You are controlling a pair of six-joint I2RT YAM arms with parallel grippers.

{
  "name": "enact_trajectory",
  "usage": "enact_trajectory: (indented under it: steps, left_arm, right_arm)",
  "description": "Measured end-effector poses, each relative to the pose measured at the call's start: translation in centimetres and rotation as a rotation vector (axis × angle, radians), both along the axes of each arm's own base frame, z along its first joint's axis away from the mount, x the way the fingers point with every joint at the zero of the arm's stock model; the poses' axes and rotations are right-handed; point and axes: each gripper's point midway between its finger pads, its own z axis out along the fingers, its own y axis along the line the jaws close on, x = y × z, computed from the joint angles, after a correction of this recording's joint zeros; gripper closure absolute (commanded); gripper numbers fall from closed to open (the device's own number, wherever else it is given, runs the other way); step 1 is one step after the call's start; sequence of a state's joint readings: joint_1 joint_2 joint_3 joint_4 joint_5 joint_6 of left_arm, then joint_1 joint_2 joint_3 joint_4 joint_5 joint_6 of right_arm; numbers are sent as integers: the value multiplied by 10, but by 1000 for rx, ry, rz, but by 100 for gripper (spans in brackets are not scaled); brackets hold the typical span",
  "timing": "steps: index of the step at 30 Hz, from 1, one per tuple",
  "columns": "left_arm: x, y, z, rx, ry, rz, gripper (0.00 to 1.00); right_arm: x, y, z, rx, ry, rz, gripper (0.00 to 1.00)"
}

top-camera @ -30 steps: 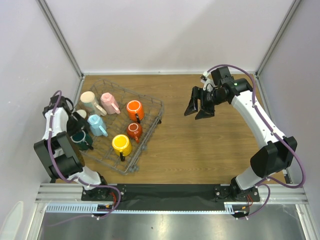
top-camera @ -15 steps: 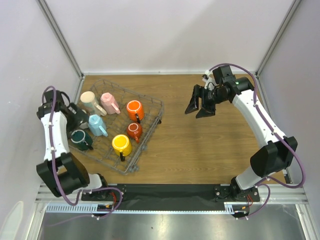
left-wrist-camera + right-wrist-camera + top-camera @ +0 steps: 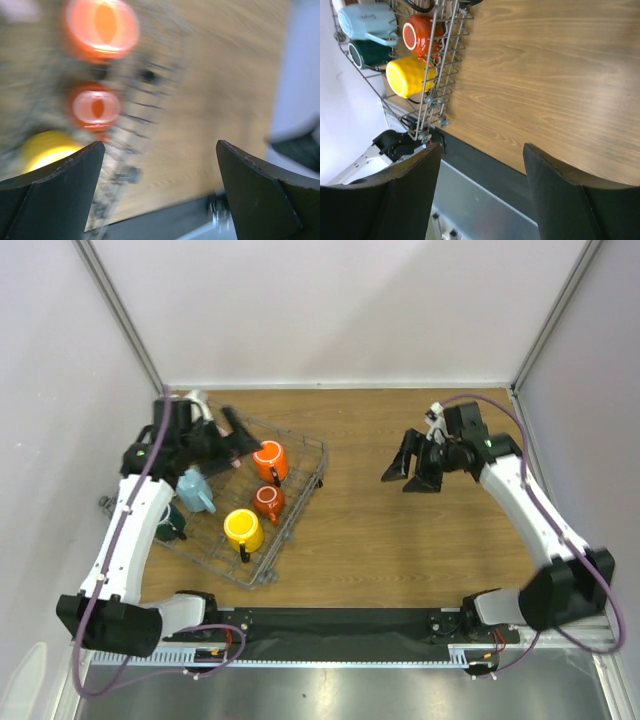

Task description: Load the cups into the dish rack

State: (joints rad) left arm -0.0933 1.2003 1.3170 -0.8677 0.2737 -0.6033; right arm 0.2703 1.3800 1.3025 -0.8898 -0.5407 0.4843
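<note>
**Left arm swings across; rack looks loaded**

The cups (image 3: 243,530) seen all sit in the dish rack (image 3: 297,508), none on the table (image 3: 400,560). The right gripper (image 3: 395,483) has drifted slightly nearer, jaws apart, empty. The left gripper (image 3: 232,433), jaws wide and empty, has swung over the rack's far corner.

I am finding no text, brand, number or sign that I can read in any view. I am noting one faint dark mark, like handwriting, on the side of the light blue mug (image 3: 367,20) at the left of the scene. It is too small to make out. The left wrist view is blurred throughout.
</note>
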Motion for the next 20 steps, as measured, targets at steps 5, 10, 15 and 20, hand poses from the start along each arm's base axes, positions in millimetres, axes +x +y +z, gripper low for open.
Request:
enact_trajectory:
  steps: [5,10,15,20]
  left_arm:
    - [-18,-81,12,-89,-79,-275,0]
    - [-34,-101,-11,-151,-58,-340,0]
    - [-39,-104,-15,-180,-77,-365,0]
    - [-47,-110,-21,-259,-125,-377,0]
  right_arm:
    - [-21,-17,7,24,-195,-96,21]
    - [-18,-22,0,50,-267,-164,0]
    - [-33,-28,-58,21,-143,-208,0]
    - [-51,-37,-84,24,-148,-259,0]
